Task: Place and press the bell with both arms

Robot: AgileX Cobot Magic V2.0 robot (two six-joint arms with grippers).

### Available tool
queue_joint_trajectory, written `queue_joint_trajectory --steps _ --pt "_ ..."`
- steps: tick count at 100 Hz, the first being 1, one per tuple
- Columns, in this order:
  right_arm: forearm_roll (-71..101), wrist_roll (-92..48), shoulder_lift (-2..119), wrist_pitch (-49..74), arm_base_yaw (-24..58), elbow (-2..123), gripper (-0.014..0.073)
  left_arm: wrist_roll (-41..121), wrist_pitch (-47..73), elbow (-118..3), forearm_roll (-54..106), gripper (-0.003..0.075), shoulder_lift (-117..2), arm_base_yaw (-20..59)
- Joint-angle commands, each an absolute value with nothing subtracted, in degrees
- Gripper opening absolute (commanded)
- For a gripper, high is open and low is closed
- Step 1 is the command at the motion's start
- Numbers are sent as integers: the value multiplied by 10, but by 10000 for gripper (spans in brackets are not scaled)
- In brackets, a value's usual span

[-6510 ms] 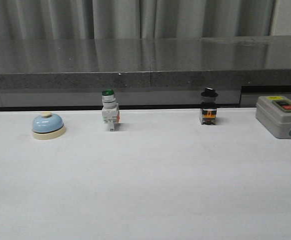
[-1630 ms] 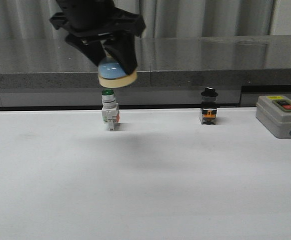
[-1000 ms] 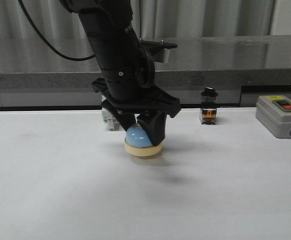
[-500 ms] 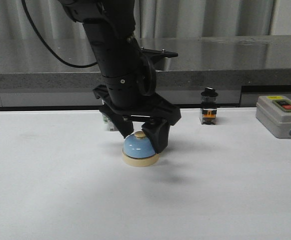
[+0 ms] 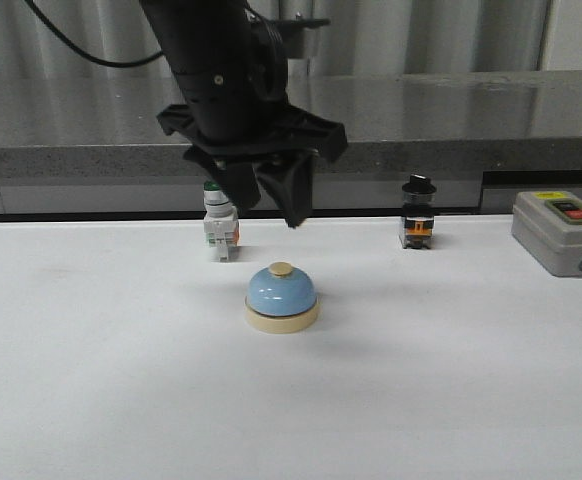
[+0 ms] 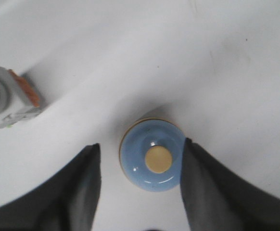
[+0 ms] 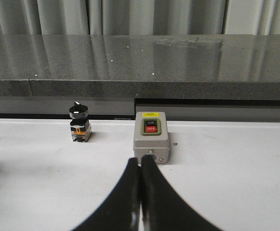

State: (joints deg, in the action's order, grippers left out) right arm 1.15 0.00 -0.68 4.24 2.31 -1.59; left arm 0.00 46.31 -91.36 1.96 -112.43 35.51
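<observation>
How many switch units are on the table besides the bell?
3: a green-capped switch behind-left of the bell, a black-capped switch behind-right, and a grey on/off box at the far right edge. Others may lie out of frame.

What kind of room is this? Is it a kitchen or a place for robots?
Probably a robot test bench, not a kitchen. A plain white table holds only things to press: a bell, two small switches and a grey on/off box. A black robot arm's left tool hangs above the bell.
</observation>
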Motion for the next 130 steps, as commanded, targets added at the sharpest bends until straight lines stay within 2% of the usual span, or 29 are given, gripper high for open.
queue_joint_trajectory --steps 1,17,52,95,130 --pt "9 0 -16 -7 20 -7 -69 -9 460 -930 26 205 -1068 340" --pt "9 0 -16 -7 20 -7 -69 -9 460 -924 32 -20 -1026 303" --pt "9 0 -16 -7 20 -7 -69 -36 463 -880 34 -20 -935 196" --pt "9 0 -16 -7 20 -7 -69 -36 374 -664 34 -20 -755 71" --pt "9 0 -16 -7 20 -7 -69 -36 315 -518 34 -20 -581 32"
